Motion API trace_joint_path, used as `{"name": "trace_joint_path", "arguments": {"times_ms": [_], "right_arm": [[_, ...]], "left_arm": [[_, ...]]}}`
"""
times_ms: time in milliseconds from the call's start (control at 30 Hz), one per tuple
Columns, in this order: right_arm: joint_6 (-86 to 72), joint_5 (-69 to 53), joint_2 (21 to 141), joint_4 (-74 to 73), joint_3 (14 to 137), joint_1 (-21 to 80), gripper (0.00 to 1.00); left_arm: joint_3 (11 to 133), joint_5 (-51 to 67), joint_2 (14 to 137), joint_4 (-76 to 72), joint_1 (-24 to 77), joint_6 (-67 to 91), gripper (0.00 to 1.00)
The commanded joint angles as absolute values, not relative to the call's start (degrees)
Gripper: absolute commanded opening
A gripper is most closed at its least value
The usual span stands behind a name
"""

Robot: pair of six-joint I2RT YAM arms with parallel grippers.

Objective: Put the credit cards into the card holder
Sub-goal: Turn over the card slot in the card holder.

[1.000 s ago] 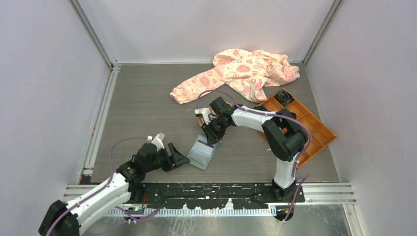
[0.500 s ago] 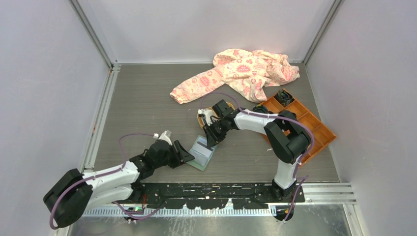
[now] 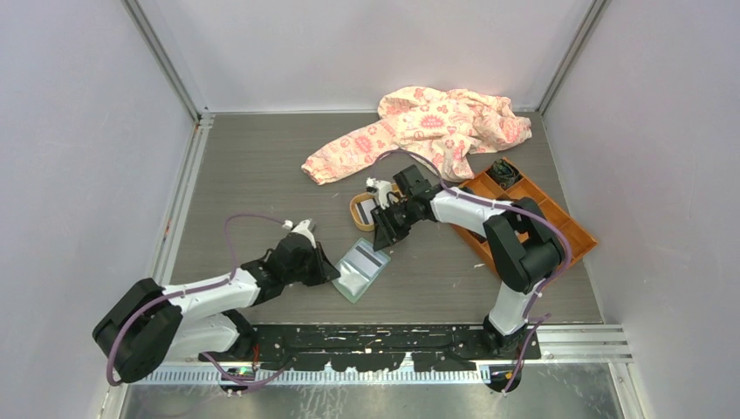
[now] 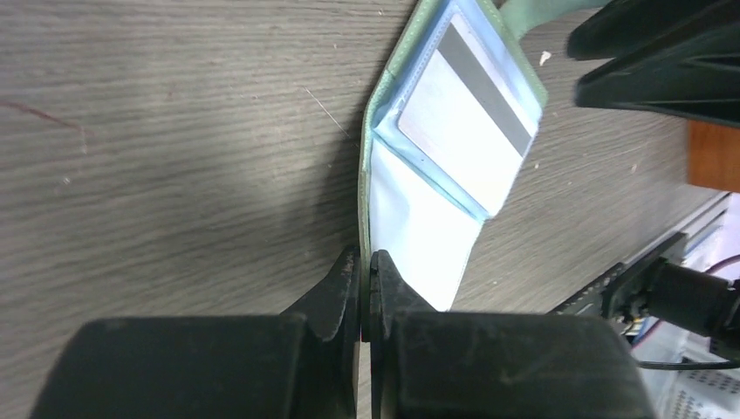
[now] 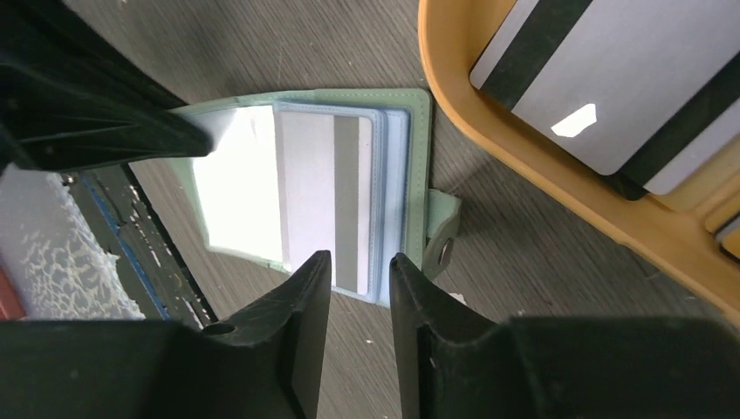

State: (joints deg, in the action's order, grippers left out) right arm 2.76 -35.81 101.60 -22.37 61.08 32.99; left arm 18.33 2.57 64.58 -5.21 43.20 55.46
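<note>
The left edge of the card holder (image 3: 362, 271) is pinched by the left gripper (image 3: 332, 273), which is closed tight on it. The card holder is laid open in the middle of the table (image 3: 262, 175), and one credit card (image 4: 467, 105) is tucked inside. Just past it, the right gripper (image 3: 382, 237) is held a little open, with nothing in it. More credit cards (image 5: 602, 87) are kept in the orange tray (image 5: 454, 131) behind.

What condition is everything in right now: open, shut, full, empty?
Card holder: open on the table, one credit card in its clear sleeve.
Left gripper: shut on the card holder's edge.
Right gripper: open, empty, above the card holder.
Orange tray: holds more credit cards.
Floral cloth: crumpled.
</note>
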Motion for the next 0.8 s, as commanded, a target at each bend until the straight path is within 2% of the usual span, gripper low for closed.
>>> {"name": "trace_joint_path", "arguments": {"times_ms": [0, 267, 767], "right_arm": [[2.5, -40.8, 97.8, -20.6, 61.1, 32.1, 0.37], [1.4, -43.2, 102.5, -21.3, 61.7, 32.1, 0.37], [2.2, -38.4, 106.7, -25.7, 64.4, 32.1, 0.39]], "left_arm": [[20.8, 5.5, 67.0, -6.0, 40.7, 45.0, 0.0], [24.1, 7.8, 71.0, -6.8, 39.2, 36.1, 0.0], [25.2, 10.5, 74.4, -8.6, 38.2, 34.5, 0.0]]}}
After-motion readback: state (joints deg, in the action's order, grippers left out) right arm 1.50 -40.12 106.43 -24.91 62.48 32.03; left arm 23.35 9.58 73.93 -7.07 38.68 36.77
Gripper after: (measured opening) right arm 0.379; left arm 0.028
